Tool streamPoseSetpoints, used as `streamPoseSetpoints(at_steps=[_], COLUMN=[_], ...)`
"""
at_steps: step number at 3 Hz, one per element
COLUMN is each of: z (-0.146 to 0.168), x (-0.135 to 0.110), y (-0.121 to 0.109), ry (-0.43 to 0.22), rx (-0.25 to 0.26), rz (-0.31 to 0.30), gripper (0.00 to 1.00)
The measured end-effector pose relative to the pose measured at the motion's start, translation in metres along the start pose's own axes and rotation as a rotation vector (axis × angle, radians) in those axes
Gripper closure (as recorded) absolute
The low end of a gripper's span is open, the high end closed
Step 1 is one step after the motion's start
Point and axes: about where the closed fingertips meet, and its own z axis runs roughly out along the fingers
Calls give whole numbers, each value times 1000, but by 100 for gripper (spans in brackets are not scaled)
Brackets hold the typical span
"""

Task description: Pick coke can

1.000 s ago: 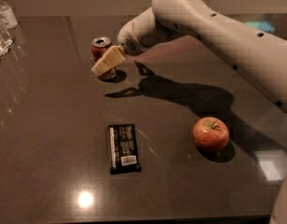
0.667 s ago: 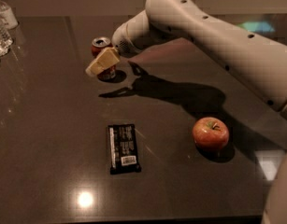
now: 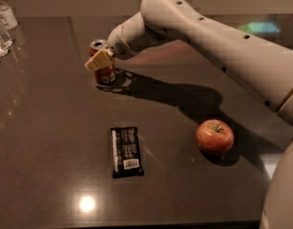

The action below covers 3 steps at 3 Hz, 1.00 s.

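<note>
Coke can stands toward back of bench, gripper right against it; can't tell if jaws are apart or clamped. Off-centre squeeze prob tips it, or it slips on lift.

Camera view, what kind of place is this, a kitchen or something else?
Probably a break-room or kitchen counter: a dark glossy countertop holds an apple, a wrapped snack bar, water bottles at the left edge, and the coke can, with the gripper right at the can.
</note>
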Motion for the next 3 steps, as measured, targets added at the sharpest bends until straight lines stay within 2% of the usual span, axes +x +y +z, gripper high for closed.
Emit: streamPoseSetpoints(at_steps=[1, 2, 3], z=[-7, -29, -64], x=[5, 0, -17], y=[-1, 0, 3], ry=[6, -2, -12], rx=[-3, -17, -45], rz=[17, 19, -14], gripper=[63, 86, 100])
